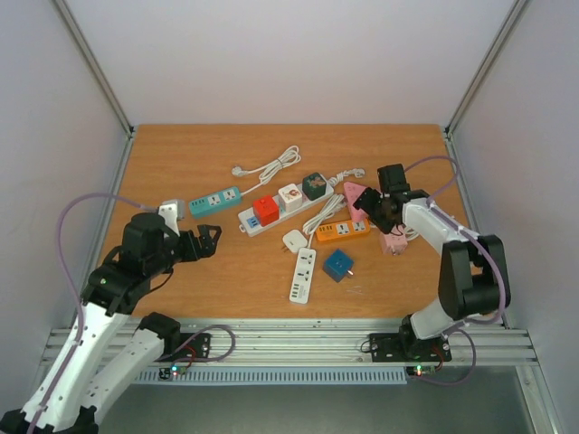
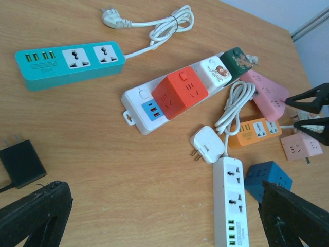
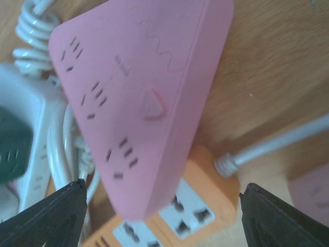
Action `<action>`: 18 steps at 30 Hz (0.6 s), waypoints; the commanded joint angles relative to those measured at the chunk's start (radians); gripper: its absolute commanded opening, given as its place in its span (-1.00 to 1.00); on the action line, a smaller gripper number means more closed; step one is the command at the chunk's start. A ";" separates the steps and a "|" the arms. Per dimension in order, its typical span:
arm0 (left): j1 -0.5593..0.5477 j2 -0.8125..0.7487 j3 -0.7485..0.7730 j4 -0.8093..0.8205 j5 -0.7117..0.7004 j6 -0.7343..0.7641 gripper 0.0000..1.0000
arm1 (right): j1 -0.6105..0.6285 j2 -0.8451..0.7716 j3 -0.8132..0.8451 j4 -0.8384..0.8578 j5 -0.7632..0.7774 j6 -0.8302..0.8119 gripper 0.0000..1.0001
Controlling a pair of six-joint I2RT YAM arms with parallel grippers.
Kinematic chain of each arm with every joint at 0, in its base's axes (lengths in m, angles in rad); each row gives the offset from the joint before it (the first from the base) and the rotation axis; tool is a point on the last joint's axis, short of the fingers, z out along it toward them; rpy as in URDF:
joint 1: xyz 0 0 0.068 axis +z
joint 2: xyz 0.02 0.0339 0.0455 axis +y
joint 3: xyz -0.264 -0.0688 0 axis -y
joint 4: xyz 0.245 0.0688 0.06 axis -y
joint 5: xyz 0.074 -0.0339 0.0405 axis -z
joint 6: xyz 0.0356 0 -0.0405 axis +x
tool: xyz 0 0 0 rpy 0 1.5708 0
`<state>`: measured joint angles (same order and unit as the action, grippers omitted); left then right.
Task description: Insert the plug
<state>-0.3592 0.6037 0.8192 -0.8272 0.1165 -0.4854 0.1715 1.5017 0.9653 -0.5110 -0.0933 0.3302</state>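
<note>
Right gripper (image 3: 162, 186) open, straddling pink triangular power strip (image 3: 149, 77), no grip, orange strip (image 3: 195, 206) just beside, left gripper (image 2: 162, 188) fully open, empty

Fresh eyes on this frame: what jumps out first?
Mid-table, the red cube adapter sits on the long white strip, with the teal strip off to its left. On the right side, the right gripper hovers with open jaws over the pink triangular strip.
</note>
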 commanded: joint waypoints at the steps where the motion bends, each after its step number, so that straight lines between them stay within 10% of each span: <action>1: 0.004 0.042 0.014 0.133 0.013 -0.052 0.99 | -0.042 0.085 0.042 0.138 -0.054 0.170 0.64; 18: 0.004 0.154 0.000 0.276 0.097 -0.095 0.99 | -0.111 0.280 -0.024 0.518 -0.142 0.143 0.22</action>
<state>-0.3592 0.7353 0.8188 -0.6788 0.1188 -0.5575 0.0704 1.7584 0.9993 -0.1856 -0.2028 0.4992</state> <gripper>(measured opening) 0.994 0.621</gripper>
